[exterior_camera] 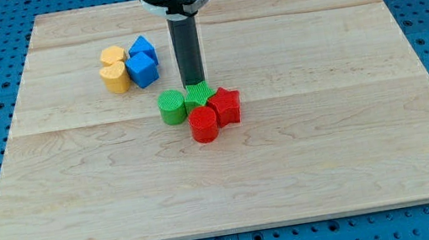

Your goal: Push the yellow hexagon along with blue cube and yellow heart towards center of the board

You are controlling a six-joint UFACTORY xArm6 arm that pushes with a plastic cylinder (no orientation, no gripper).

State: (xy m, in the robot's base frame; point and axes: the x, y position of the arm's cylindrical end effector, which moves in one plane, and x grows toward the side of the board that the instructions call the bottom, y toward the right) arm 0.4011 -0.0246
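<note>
My tip [193, 84], a jawless rod, is resting by the green blocks [183, 103]; yellow hexagon [115, 78] cluster is lying toward the board's top-left corner.

wooden board [354, 142], yellow, blue, green, red blocks

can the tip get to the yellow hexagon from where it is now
Probably yes. My tip sits at the green block; bare board lies between it and the blue cube, with the yellow hexagon just beyond.

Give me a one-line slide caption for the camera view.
My tip rests at the green-red cluster mid-board, right of the yellow blocks and blue blocks, not touching them.
</note>
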